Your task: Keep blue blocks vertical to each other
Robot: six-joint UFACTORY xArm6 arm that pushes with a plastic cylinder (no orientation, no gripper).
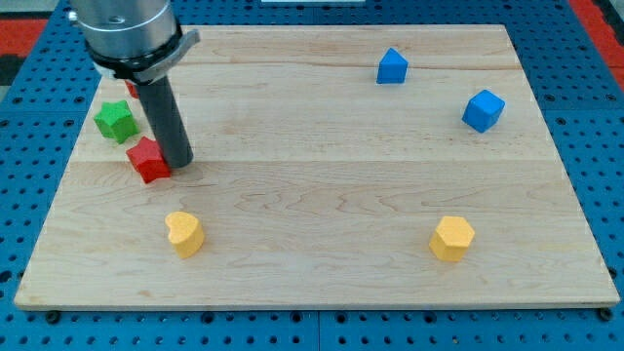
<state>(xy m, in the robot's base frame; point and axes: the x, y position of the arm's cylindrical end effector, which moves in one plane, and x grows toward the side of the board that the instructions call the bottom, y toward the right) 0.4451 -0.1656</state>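
Observation:
Two blue blocks lie at the view's upper right of the wooden board (322,185). One blue block (392,66) with a peaked top sits near the top edge. A blue cube (483,110) lies to its lower right. My tip (177,162) rests at the view's left, touching the right side of a red block (148,159), far from both blue blocks.
A green star-like block (115,121) lies at the left edge, above the red block. A small red piece (131,89) shows behind the rod. A yellow heart-like block (183,233) lies at lower left. A yellow hexagonal block (452,238) lies at lower right.

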